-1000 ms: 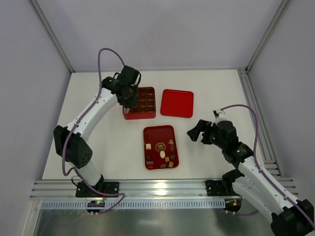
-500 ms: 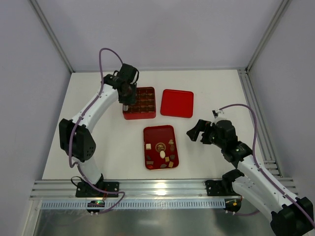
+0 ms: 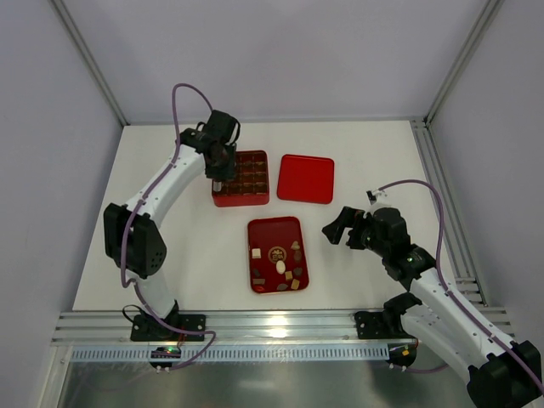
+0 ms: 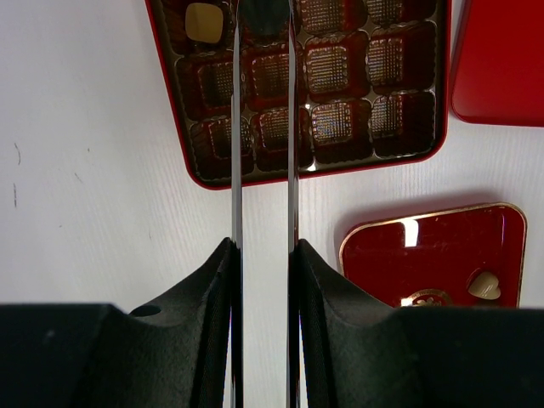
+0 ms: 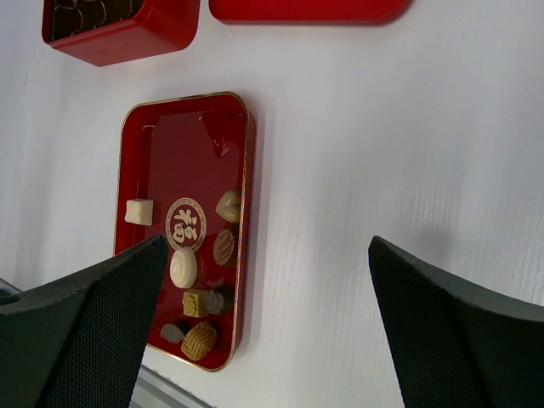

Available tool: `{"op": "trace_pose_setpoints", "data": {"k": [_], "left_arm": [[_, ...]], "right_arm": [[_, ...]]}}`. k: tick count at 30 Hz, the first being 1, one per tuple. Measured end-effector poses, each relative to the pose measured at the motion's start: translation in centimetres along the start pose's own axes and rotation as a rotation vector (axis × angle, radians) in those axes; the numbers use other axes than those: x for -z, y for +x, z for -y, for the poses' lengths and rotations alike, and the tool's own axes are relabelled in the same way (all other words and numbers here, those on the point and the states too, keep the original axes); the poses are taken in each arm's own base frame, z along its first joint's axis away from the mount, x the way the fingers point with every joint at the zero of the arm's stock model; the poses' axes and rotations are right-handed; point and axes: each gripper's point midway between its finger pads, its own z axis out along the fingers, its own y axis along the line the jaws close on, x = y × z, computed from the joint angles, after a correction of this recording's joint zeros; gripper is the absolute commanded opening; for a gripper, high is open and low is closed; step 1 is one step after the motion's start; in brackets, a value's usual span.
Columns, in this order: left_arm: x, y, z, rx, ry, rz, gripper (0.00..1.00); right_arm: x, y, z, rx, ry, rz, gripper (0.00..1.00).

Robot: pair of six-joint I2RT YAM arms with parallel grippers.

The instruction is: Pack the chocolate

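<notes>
Packing is barely begun. Chocolate [image 5: 183,266] lies mostly on the tray [image 3: 272,231], at its near end: some eight loose pieces, cream, tan and dark, with the far end of the tray bare. The box [image 3: 242,201] stands just beyond the tray, with the lid [image 3: 306,178] flat beside it on the tabletop [image 3: 204,255].

The left wrist view shows one tan piece [image 4: 202,21] seated in a left-column cell. Every other cell in view is an empty brown cup.

The left pincer [image 3: 218,177] hangs over the box's left side. It is narrow and nips what looks like a dark piece [image 4: 263,17] at its tips, above a cell next to the tan one. The tips sit at the very edge of that view, so this is a judgement rather than a certainty. If it holds, this is the second piece, about to be set down.

The right pincer [image 3: 334,229] is wide and empty, near the tray's right side and clear of it.

What is left is nearly everything: place this piece, carry over those on the tray one by one, and probably fit the lid.
</notes>
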Motion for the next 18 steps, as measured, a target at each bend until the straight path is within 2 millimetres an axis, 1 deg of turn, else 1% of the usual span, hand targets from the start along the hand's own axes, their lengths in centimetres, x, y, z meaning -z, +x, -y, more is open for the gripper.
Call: {"op": "trace_pose_setpoints", "data": {"k": [10, 13, 18], "left_arm": [[-0.9, -0.1, -0.3, 0.002, -0.008, -0.009, 0.26], [-1.4, 0.1, -0.3, -0.001, -0.011, -0.019, 0.29], [-1.7, 0.1, -0.4, -0.009, -0.012, -0.021, 0.32]], "right_arm": [[0.0, 0.0, 0.0, 0.001, 0.000, 0.000, 1.00], [0.0, 0.0, 0.0, 0.001, 0.000, 0.000, 1.00], [0.1, -0.2, -0.1, 0.004, -0.004, 0.007, 1.00]]}}
